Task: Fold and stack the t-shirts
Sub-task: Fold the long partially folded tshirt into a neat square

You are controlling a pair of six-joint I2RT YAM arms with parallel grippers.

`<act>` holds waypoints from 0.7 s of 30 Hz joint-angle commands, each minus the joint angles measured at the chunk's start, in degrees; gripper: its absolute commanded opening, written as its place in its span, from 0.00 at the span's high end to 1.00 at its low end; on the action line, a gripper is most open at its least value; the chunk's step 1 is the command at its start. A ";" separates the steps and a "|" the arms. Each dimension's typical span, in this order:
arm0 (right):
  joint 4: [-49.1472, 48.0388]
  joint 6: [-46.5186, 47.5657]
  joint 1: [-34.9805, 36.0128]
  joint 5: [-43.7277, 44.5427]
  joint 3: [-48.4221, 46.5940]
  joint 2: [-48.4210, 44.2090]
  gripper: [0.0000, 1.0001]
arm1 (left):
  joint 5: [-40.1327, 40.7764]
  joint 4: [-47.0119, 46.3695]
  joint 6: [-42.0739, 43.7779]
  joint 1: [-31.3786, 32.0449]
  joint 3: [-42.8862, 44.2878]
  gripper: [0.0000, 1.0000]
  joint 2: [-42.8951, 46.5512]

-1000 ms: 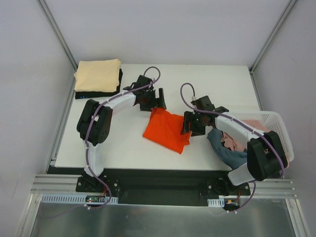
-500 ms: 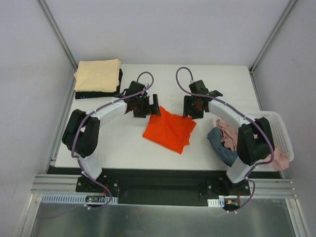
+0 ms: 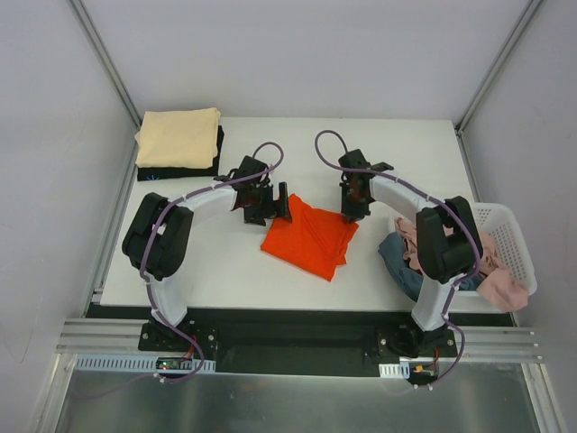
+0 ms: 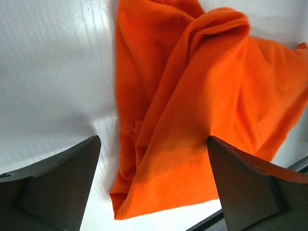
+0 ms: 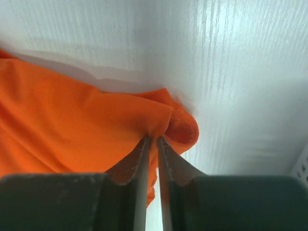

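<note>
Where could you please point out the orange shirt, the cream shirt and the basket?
orange shirt [image 3: 311, 236]: top view, middle of the cloth.
cream shirt [image 3: 180, 137]: top view, centre of its folded top.
basket [image 3: 514, 236]: top view, its white lattice wall.

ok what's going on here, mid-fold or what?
Both grippers are at the orange t-shirt, which lies loosely folded over itself in the middle of the table. The right gripper is shut on a fold at its far right corner. The left gripper is open over the far left edge, not gripping. A cream t-shirt sits folded on a black t-shirt at the far left. A pink t-shirt and a blue t-shirt spill from the basket, unfolded.
</note>
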State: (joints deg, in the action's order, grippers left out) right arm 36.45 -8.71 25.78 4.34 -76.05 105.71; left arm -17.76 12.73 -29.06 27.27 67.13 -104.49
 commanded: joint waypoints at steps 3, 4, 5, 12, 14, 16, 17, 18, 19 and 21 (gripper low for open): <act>-0.67 -2.62 -0.29 -0.82 -0.16 -4.35 0.99 | -0.61 -0.16 -0.12 -0.37 0.54 0.09 -0.98; -1.20 -3.15 -0.47 -0.21 0.55 -5.50 0.99 | -0.61 -0.16 -0.21 -0.37 0.63 0.10 -1.24; -1.20 -3.42 -0.64 0.05 0.90 -6.56 0.99 | -0.61 -0.08 -0.38 -0.37 0.63 0.12 -1.42; -0.59 -5.18 -3.45 0.24 6.70 -11.85 0.99 | -1.84 -0.60 -0.91 -0.37 1.42 0.22 -3.70; -0.67 -5.09 -3.98 -0.91 6.79 -10.53 0.99 | -2.89 -0.78 -1.09 -0.37 2.38 0.25 -5.02; -0.67 -5.61 -4.16 -1.00 6.71 -8.25 0.99 | -3.51 -0.69 -1.17 -0.37 3.17 0.26 -6.34; -0.59 -5.96 -4.42 -0.65 6.79 -7.63 0.99 | -3.77 -0.69 -1.18 -0.37 3.53 0.27 -6.69; -0.67 -6.75 -4.42 0.05 6.79 -6.49 0.99 | -3.77 -0.69 -1.26 -0.28 3.70 0.27 -7.13; -0.41 -7.19 -4.60 1.27 6.71 -5.87 0.99 | -3.86 -0.78 -1.44 -0.28 4.23 0.27 -7.74; 0.29 -7.90 -5.13 2.07 6.44 -4.29 0.97 | -4.21 -0.78 -1.61 -0.20 4.85 0.28 -8.80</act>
State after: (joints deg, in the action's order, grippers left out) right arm 35.38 -13.96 21.37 4.05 -69.69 98.70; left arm -21.19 11.35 -30.44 27.27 70.70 -110.00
